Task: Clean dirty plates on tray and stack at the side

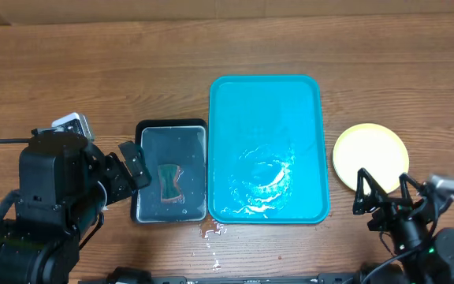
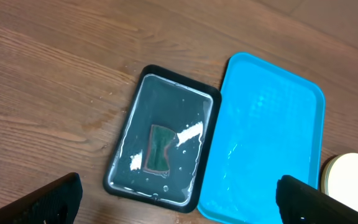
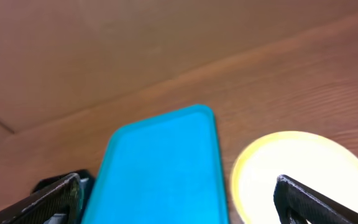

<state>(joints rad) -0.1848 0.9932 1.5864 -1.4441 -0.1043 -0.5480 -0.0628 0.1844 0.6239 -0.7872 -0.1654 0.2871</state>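
Plates (image 1: 370, 155) right of tray (image 1: 266, 102), only top yellow-green one visible.

The left gripper (image 2: 182, 199) spreads its 2 dark fingers (image 2: 51, 200) wide at the bottom corners, over a black tray (image 2: 163, 99) of shallow water holding 1 green sponge (image 2: 159, 147), with the wet turquoise tray (image 2: 272, 118) just beside it and a yellow-rimmed plate (image 2: 352, 175) at the right edge.

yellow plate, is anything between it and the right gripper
Nothing visible. The yellow plate lies on the table right of the tray; the right gripper, jaws open, hangs by its near edge, nothing between them.
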